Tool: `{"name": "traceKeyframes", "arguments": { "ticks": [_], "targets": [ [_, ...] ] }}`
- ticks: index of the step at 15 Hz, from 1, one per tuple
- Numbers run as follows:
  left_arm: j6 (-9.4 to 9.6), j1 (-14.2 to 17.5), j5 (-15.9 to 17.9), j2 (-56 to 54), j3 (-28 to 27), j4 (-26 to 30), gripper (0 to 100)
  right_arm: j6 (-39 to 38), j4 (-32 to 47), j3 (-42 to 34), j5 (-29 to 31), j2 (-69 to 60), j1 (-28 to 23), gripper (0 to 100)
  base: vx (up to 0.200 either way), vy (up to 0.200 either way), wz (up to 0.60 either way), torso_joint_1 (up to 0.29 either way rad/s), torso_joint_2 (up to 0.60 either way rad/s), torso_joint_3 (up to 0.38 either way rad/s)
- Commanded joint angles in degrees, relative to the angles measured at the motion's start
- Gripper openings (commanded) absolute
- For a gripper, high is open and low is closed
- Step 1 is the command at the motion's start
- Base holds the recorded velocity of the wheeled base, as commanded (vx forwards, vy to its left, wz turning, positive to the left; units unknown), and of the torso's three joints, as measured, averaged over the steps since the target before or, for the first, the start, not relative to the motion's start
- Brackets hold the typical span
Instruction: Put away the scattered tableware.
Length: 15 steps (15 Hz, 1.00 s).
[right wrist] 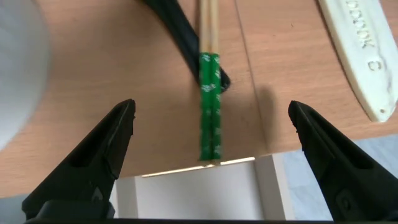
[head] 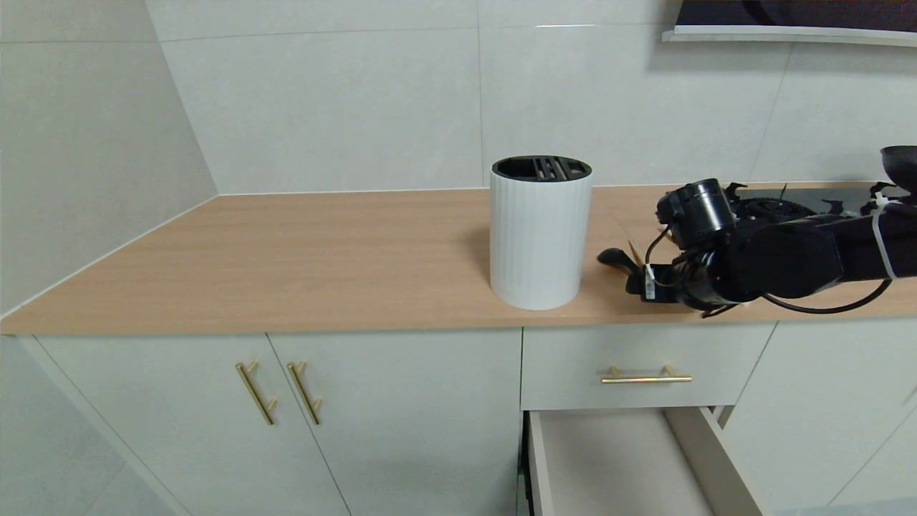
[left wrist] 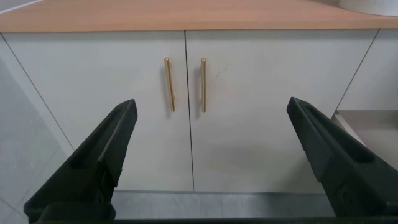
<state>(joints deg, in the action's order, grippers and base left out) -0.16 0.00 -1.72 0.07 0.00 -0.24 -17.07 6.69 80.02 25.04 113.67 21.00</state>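
Chopsticks [right wrist: 209,93], green-ended pair: lying at the counter [right wrist: 93,74] edge beneath my right pincer [right wrist: 211,109], which is hovering spread wide, gripping nothing. Black utensil [right wrist: 177,31] lying against them. White holder [head: 541,233] standing near, leftward. My left pincer [left wrist: 211,109] is hanging spread before cupboard doors [left wrist: 261,106].

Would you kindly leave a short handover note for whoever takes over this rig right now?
The left tool is open, holding nothing, low before the cabinet doors.
The right tool is open, holding nothing, above the chopsticks at the front edge of the counter.
A black utensil lies against the chopsticks; a white piece lies nearby; the white holder stands on their left.
Done: nothing visibly stored. Left: grasp the chopsticks, then the rest.
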Motion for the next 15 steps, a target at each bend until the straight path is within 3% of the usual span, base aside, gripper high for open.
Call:
{"name": "traceKeyframes", "arguments": {
  "ticks": [1, 5, 6, 15],
  "targets": [
    [-0.02, 0.00, -0.04, 0.01, 0.00, -0.02, 100, -0.07, 1.92, 0.75, -0.08, -0.11, 0.00, 100, 0.000, 0.000, 0.00, 0.000, 0.00, 0.000],
    [-0.02, 0.00, -0.04, 0.01, 0.00, -0.02, 100, -0.07, 2.80, 0.84, -0.08, 0.07, -0.09, 100, 0.000, 0.000, 0.00, 0.000, 0.00, 0.000],
    [-0.02, 0.00, 0.05, 0.01, 0.00, -0.02, 100, -0.07, 2.80, 0.84, -0.08, -0.02, -0.09, 0, 0.000, 0.000, 0.00, 0.000, 0.00, 0.000],
    [-0.02, 0.00, -0.04, 0.01, 0.00, -0.02, 100, 0.02, 3.15, 0.58, -0.08, -1.08, -0.09, 0, 0.000, 0.000, 0.00, 0.000, 0.00, 0.000]
  ]
}}
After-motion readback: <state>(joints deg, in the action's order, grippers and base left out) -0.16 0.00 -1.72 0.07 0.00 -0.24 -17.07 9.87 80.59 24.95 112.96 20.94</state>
